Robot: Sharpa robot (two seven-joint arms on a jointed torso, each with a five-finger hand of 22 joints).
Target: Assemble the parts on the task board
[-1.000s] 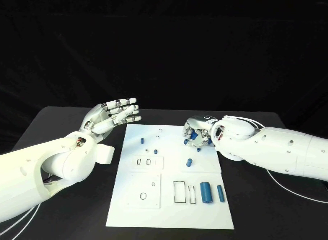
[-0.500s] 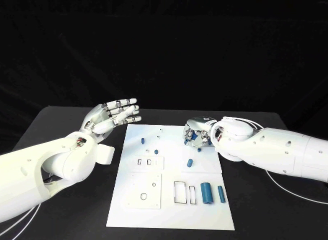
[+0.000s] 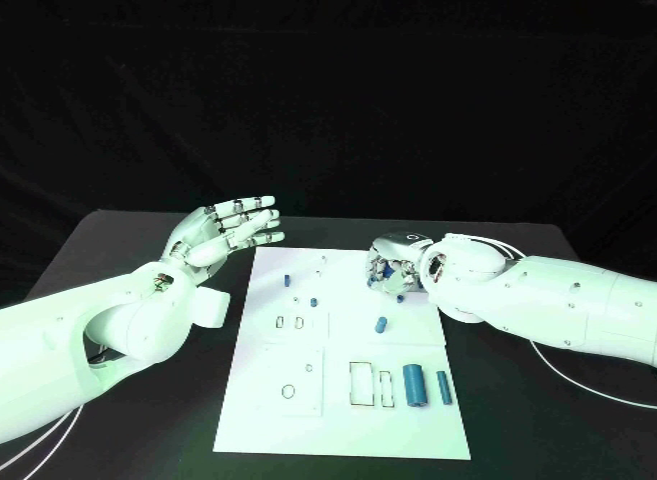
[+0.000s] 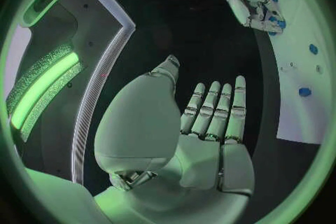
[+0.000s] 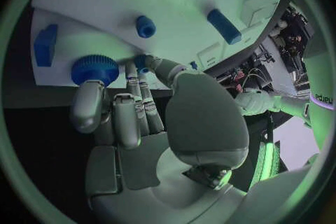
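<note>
The task board (image 3: 343, 400) lies flat at the centre of the black table (image 3: 112, 250), its length running from six to twelve o'clock, most likely so that both arms can reach it; blue parts are spread over it, two cylinders (image 3: 415, 385) lying side by side toward four o'clock and a small peg (image 3: 380, 324) near the middle. The right hand (image 3: 396, 265) is down at the board's one o'clock edge, fingers curled among the parts there, which suggests it is working one of them. The left hand (image 3: 224, 228) is raised off the ten o'clock corner, palm bare and fingers spread, holding nothing, probably kept out of the way. The right wrist view shows what the head view hides behind the knuckles; a fingertip rests against a round ridged part (image 5: 95, 70) at the board's edge, and another tip touches a smaller blue piece (image 5: 142, 61); whether anything is truly gripped I cannot tell. The left wrist view confirms the empty palm.
</note>
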